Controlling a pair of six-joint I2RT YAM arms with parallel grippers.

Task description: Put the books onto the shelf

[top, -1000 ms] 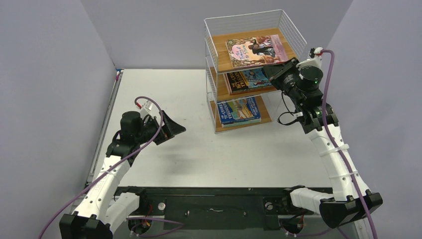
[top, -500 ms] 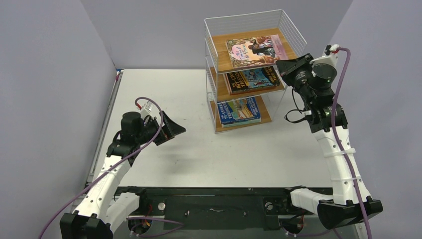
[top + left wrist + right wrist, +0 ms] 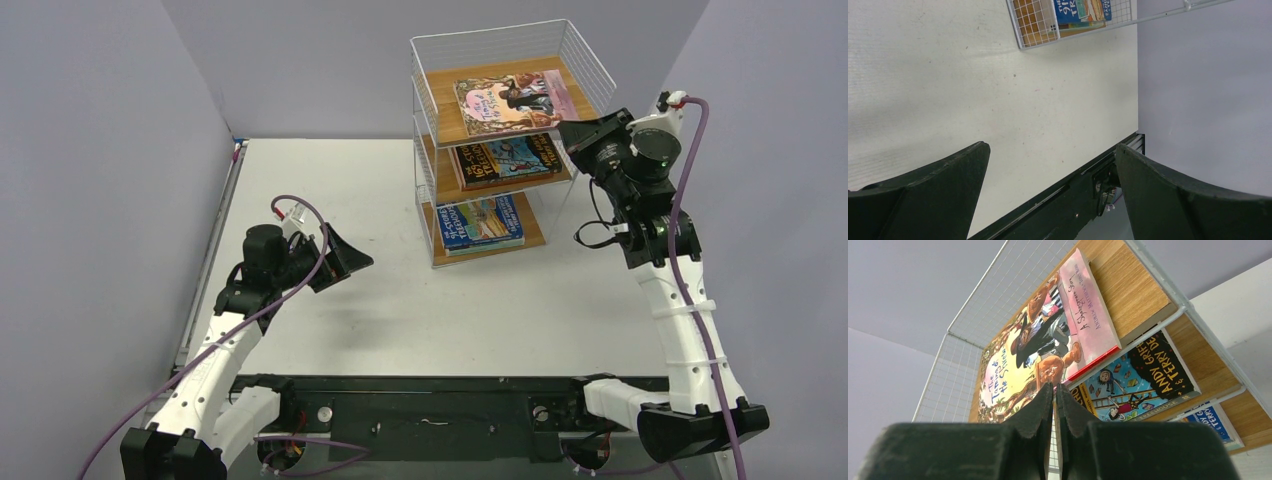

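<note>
The shelf is a white wire rack with three wooden boards at the table's far right. A pink book lies on its top board, a dark black-and-blue book on the middle one, and a blue book on the bottom. My right gripper hovers just right of the shelf at the height of the top tier, shut and holding nothing. The right wrist view has its gripper before the pink book, the dark book and the shelf. My left gripper is open over the table.
Grey walls close in the table on the left, the back and the right, and the right wall is near my right arm. The left wrist view shows my left gripper over bare tabletop, the black front rail and the shelf's bottom corner.
My right gripper has drawn back to the right, away from the shelf's top tier, and stayed shut. The left arm and the books have not moved.
</note>
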